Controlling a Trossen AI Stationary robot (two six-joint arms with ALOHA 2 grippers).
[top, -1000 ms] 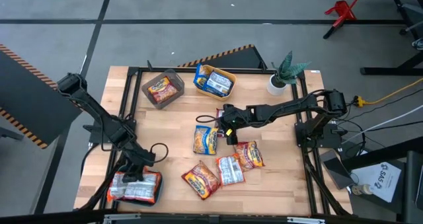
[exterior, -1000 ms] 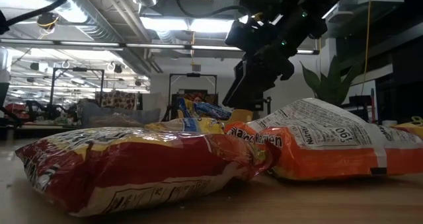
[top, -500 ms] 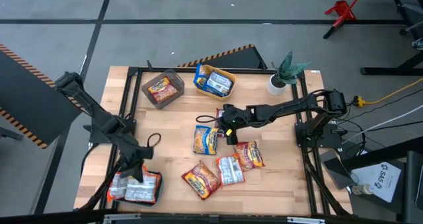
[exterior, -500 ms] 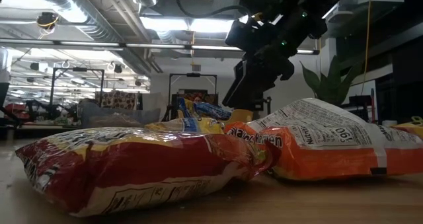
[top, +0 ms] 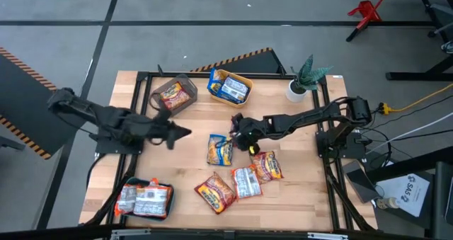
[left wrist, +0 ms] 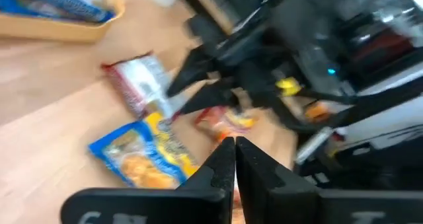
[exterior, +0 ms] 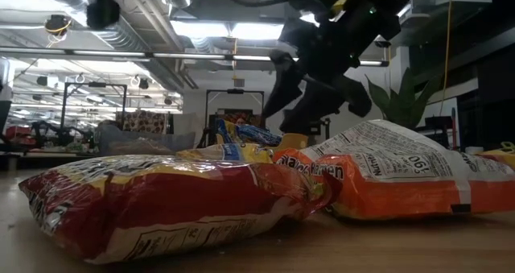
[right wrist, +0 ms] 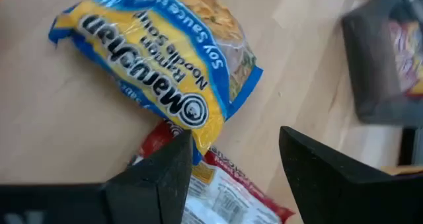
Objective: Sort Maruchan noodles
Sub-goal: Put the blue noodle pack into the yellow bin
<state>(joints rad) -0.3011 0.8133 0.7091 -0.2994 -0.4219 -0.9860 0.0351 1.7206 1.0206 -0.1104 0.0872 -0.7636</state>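
Observation:
Several Maruchan packets lie flat on the wooden table: a blue-yellow one [top: 220, 149] [right wrist: 158, 59], a silver-white one with red print [top: 245, 182], two orange-red ones [top: 267, 166] [top: 215, 192], and another silver-white one [right wrist: 218, 191] partly under the blue-yellow packet. My right gripper [top: 235, 134] [right wrist: 234, 158] hangs open above the blue-yellow packet's far end, touching nothing. My left gripper [top: 185, 132] [left wrist: 234, 145] is shut and empty. It is raised over the table's left middle and points toward the right arm.
A grey bin [top: 174, 94] with an orange-red packet and a yellow bin [top: 230, 86] with blue packets stand at the far edge. A teal bin [top: 145, 200] with silver-white packets sits at the near left corner. A potted plant [top: 306, 81] stands far right.
My left gripper has risen from the teal bin at the near left corner and swung toward the far side and the right, ending over the table's left middle. My right gripper has turned a little above the blue-yellow packet and its fingers have stayed open.

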